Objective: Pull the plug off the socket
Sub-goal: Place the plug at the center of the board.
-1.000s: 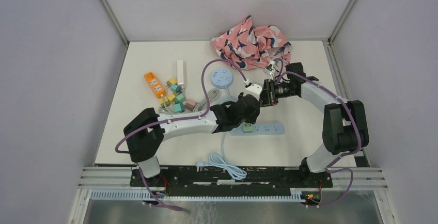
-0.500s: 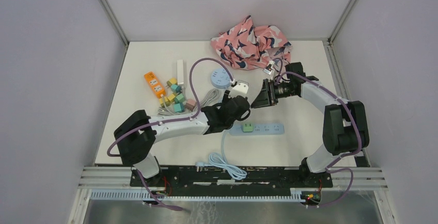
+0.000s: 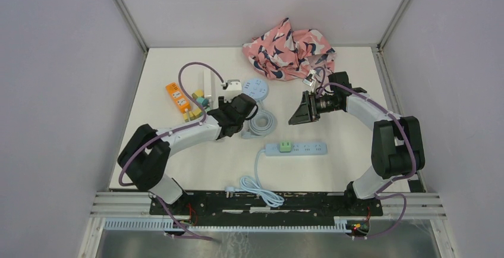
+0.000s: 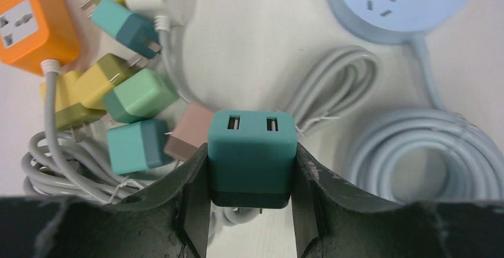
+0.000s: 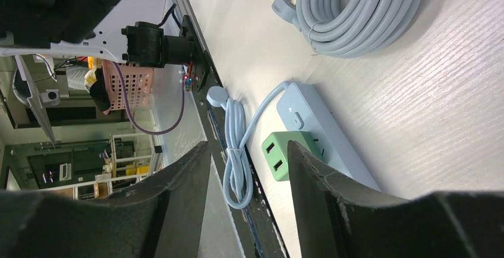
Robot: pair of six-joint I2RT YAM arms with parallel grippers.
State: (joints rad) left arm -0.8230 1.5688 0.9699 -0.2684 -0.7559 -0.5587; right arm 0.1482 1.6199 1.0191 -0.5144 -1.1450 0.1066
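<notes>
Teal plug point(image 4: 252, 151) sits clamped in my left gripper point(image 4: 250, 172), over the spare plugs point(image 4: 128, 121) at left, probably for dropping. Right gripper point(image 5: 246, 157) hangs part-open, empty, facing the green plug point(image 5: 284, 154) seated in the near strip point(image 5: 333, 142).

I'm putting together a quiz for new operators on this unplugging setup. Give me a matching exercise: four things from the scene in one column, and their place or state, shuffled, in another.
Things:
1. teal plug
2. green plug
3. right gripper
4. orange power strip

Place or state:
A. plugged into the light-blue power strip
B. open, holding nothing
C. clamped in the left gripper
D. lying flat beside the loose plugs

Pairs: 1-C, 2-A, 3-B, 4-D
</notes>
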